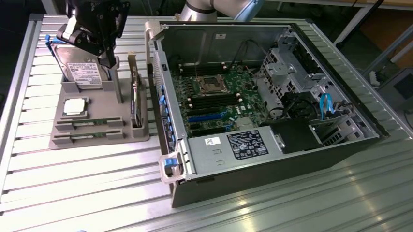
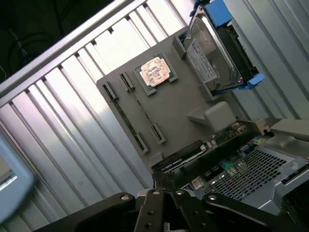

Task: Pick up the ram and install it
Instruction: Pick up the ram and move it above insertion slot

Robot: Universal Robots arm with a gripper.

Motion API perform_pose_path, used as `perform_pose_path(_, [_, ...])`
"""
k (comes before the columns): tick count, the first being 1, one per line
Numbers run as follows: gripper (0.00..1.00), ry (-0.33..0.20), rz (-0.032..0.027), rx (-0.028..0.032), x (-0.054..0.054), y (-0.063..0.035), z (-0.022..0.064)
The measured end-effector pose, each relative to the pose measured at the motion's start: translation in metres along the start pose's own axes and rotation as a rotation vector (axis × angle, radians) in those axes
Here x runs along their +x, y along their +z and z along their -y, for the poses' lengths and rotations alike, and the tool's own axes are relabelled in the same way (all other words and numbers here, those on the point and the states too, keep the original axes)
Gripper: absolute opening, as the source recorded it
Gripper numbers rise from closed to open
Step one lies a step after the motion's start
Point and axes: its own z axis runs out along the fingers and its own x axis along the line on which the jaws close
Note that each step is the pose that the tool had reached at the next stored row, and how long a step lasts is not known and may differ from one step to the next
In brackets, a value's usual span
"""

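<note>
Bench [image 1: 96, 179], exterior view's left: grey tray [image 1: 103, 108].
- Near end of the tray: ram [image 1: 89, 122], two thin sticks lying flat in parallel slots, one nearer than the other. Both are seated and neither is lifted. In the wrist view the ram [image 2: 123, 117] lies well apart from the fingers.
- Mid tray: processor [image 1: 75, 106], flat in its recess.
- Tray's right edge: tall card [image 1: 136, 96], standing on edge.
- Far end: hard drive [image 1: 84, 70], propped at a tilt.
- Hand [image 1: 111, 62]: hangs over the far part of the tray, above the hard drive. The fingers look drawn close together with nothing between them. It touches nothing.

Exterior view's right: open case [image 1: 213, 34] with the motherboard [image 1: 219, 96] exposed. The long dark slots beside the socket look unfilled, though I can't be sure.

Status: pick-up not started. The ram is ungrasped in the tray, so both the grasp and the install remain.
</note>
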Motion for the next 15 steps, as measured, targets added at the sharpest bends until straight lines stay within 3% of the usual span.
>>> perform_pose_path(15, [0.09, -0.083, -0.0057, 0.004, 0.0, 0.0006, 0.0])
